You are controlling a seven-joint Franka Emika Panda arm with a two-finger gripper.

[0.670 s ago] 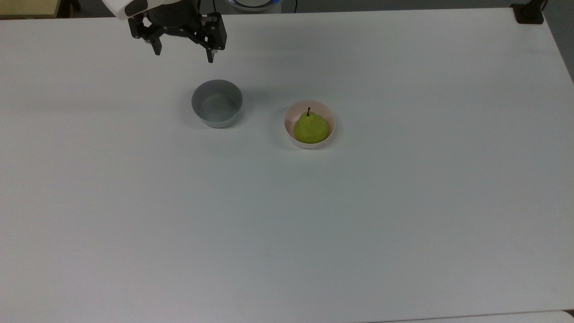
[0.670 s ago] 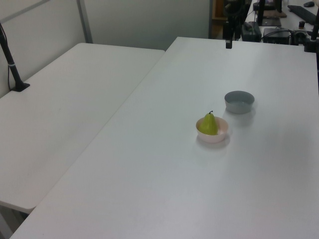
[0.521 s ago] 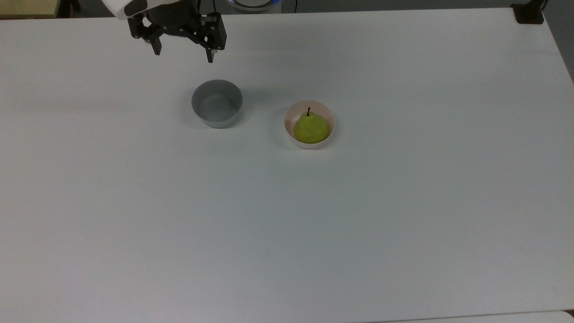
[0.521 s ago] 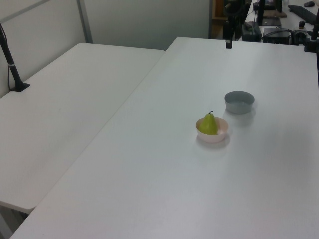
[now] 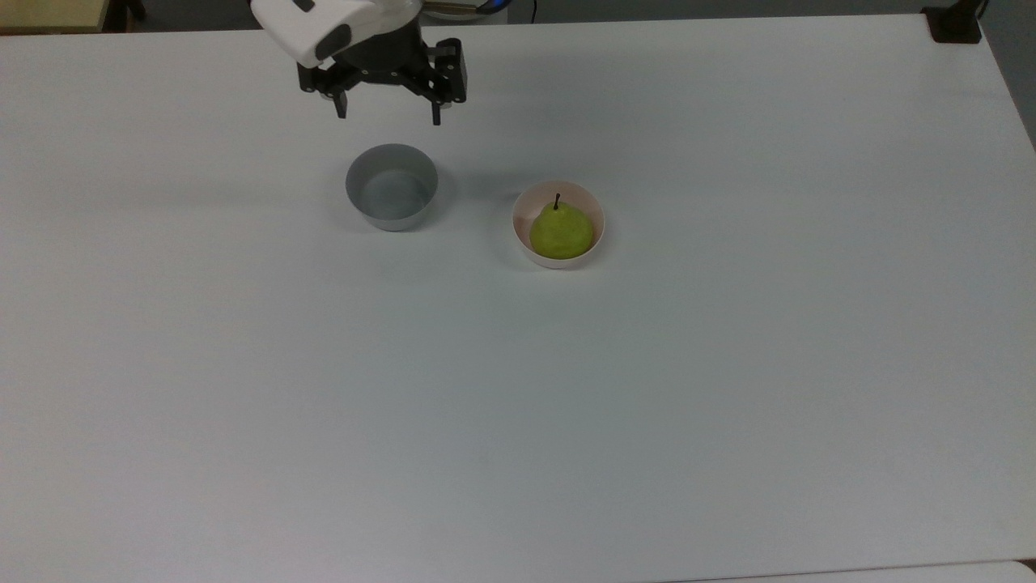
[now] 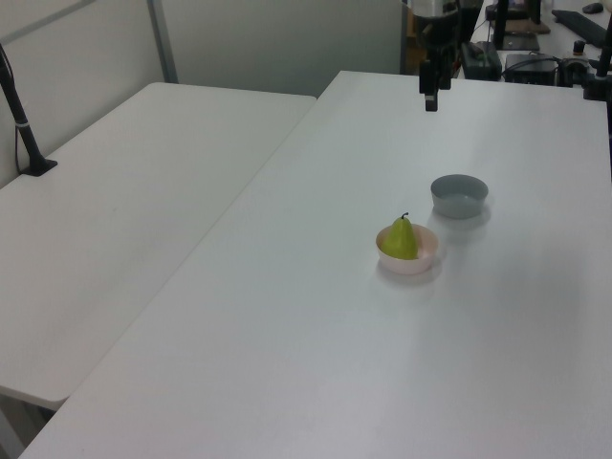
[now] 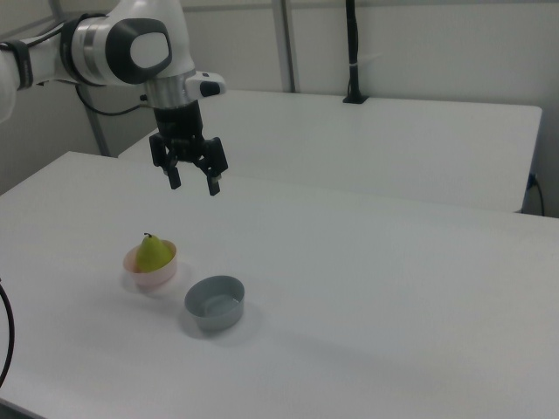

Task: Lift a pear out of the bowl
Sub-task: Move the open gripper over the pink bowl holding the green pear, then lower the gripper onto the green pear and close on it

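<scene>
While the arm hangs above the bench, I read its gripper (image 5: 390,115) as spread wide and empty — the two fingers well apart, nothing between them. It sits up off the surface near the bench's far edge in the top view, just beyond the grey bowl (image 5: 392,187), not touching it. In the right view the gripper (image 7: 194,185) hovers high over the white bench (image 7: 367,288), above and behind both bowls. The pear (image 5: 560,231) stands upright in the pink bowl (image 5: 526,243), stem up — it fills most of the bowl. That bowl is toward the middle of the bench, beside the grey bowl but apart from it, on the top view's right.
</scene>
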